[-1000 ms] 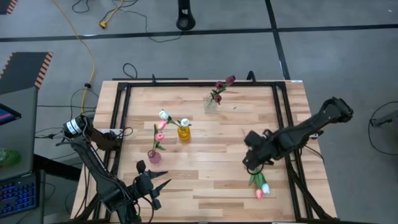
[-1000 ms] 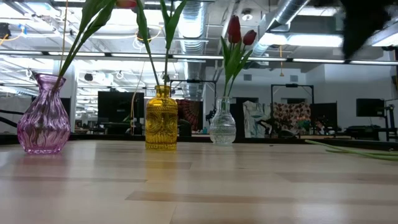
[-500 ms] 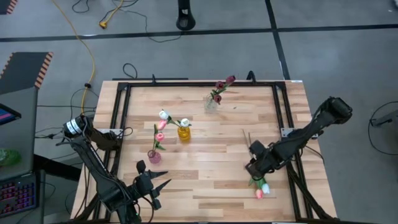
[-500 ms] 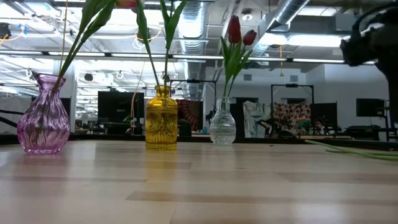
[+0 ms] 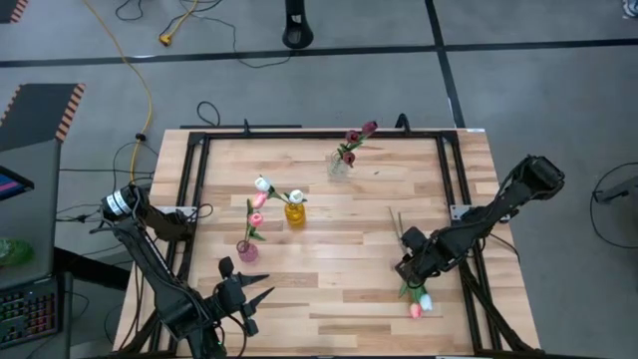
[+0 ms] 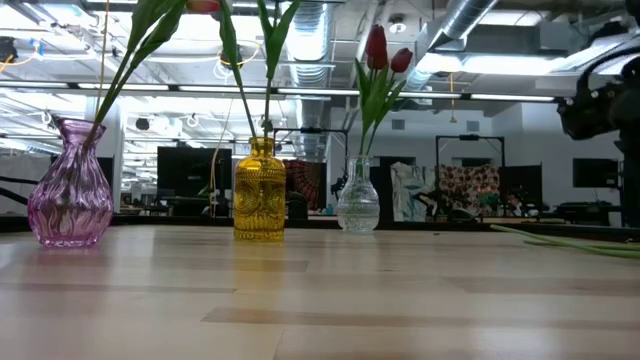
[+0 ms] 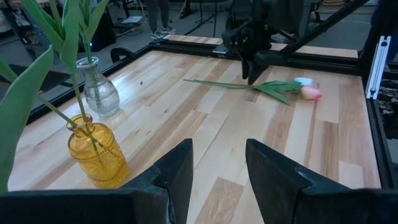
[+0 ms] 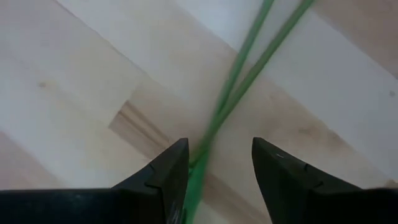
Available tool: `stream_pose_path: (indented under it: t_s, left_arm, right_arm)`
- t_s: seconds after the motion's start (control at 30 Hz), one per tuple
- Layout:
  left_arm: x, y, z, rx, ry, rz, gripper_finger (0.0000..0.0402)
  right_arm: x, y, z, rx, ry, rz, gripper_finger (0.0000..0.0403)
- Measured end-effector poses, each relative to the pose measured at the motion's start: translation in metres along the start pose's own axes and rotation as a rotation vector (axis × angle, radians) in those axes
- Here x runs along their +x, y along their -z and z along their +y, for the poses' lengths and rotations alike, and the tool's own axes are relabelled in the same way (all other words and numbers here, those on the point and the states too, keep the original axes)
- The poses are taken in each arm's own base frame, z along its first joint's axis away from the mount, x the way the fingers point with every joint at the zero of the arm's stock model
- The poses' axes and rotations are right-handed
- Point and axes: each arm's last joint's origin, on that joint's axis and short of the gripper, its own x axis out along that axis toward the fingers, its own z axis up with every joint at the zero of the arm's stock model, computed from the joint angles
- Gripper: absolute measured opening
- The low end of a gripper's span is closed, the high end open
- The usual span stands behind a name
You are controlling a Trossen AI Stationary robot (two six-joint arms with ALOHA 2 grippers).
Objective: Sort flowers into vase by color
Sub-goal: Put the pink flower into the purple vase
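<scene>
Two flowers lie on the table at the near right, their stems [image 8: 239, 87] crossing, with a pink head [image 5: 415, 310] and a white head [image 5: 426, 300]. My right gripper [image 8: 217, 180] points down, open, one finger on either side of the crossed stems without touching them; the left wrist view shows it [image 7: 254, 68] just over the stems. A purple vase [image 5: 246, 250] holds pink flowers, a yellow vase [image 5: 295, 213] holds white ones, and a clear vase [image 5: 339, 166] holds dark red ones. My left gripper [image 7: 217, 168] waits open at the near left.
A black metal frame [image 5: 194, 189] runs along the table's edges. The three vases stand in a loose row across the left and middle of the table [image 6: 259, 190]. Bare wood lies between the vases and the two lying flowers [image 7: 273, 87].
My right gripper has come down toward the two lying flowers, shifting a little toward the table's near edge and rolling about its own axis. It stays open. The flowers and vases have not moved.
</scene>
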Motion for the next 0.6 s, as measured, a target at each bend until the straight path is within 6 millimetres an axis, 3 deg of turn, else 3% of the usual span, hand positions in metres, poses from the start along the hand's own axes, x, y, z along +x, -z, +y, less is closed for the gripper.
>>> stream_pose_path:
  t_s: [0.6]
  left_arm:
    - [0.0,0.0,0.0,-0.004,0.0,0.0,0.0137]
  right_arm:
    - [0.0078,0.0016,-0.0012,-0.003,-0.041,-0.006,0.0152]
